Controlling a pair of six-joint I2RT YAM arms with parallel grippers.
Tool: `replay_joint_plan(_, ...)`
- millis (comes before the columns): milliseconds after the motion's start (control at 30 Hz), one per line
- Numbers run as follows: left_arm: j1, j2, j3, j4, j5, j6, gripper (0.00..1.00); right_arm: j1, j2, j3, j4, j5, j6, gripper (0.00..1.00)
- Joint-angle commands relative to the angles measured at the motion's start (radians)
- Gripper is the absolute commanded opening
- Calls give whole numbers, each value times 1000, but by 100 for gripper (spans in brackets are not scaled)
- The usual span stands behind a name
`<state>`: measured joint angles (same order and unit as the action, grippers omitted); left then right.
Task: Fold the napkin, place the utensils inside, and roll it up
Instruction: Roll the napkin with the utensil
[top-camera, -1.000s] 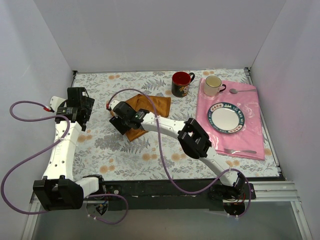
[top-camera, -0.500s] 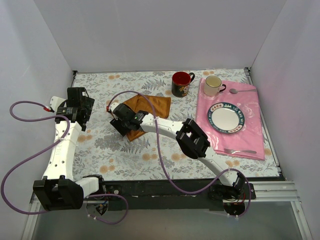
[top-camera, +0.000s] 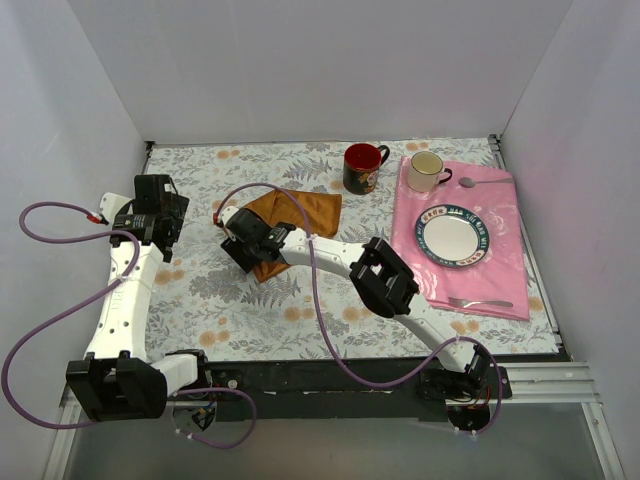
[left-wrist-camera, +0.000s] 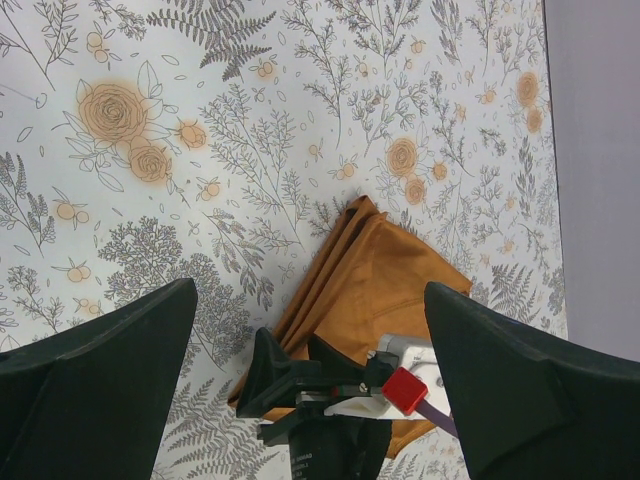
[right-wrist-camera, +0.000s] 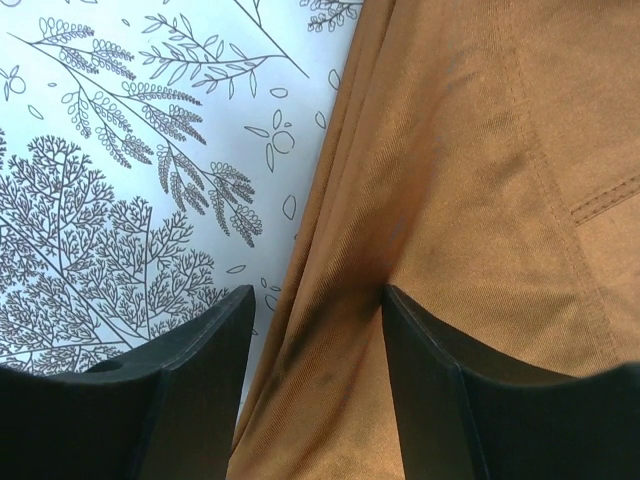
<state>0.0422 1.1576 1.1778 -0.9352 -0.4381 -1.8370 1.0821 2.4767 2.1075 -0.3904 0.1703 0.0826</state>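
The rust-orange napkin (top-camera: 300, 210) lies folded and creased on the floral tablecloth, left of the dark red mug. It also shows in the left wrist view (left-wrist-camera: 390, 280) and the right wrist view (right-wrist-camera: 480, 200). My right gripper (top-camera: 243, 252) is low at the napkin's near-left edge. Its jaws are open and stand on either side of a raised fold of the cloth (right-wrist-camera: 312, 300); it also shows from above (left-wrist-camera: 298, 362). My left gripper (top-camera: 158, 222) hangs high over the table's left side, wide open and empty (left-wrist-camera: 310, 288). A silver fork (top-camera: 480, 302) lies on the pink cloth's near edge.
A dark red mug (top-camera: 362, 168) stands behind the napkin. The pink cloth (top-camera: 500, 270) at the right carries a small plate (top-camera: 454, 236), a cream cup (top-camera: 427, 171) and a silver spoon-like utensil (top-camera: 480, 182). White walls close in three sides.
My right gripper has come down a little at the napkin's near-left edge. The left arm has not moved.
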Motion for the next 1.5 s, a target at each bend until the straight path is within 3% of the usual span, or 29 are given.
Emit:
replay_joint_plan(0,2,-1,10,-5,-27,2,98,1,42,-12,13,5,11,60)
replay_joint_plan(500,2,43,-116,36,47,44,98,2,90,-38,-70,38,5,36)
replay_joint_plan(633,13,50,-205,191,192,149,98,2,87,-50,-71,11,5,25)
replay_joint_plan(867,54,129,-277,288,338,189,98,-1,83,-52,-67,-28,14,7)
replay_joint_plan(1200,111,258,-299,415,541,216,98,-17,71,-64,-62,-67,68,1)
replay_joint_plan(1467,110,290,-325,522,599,232,98,-36,15,-110,-12,-106,88,1)
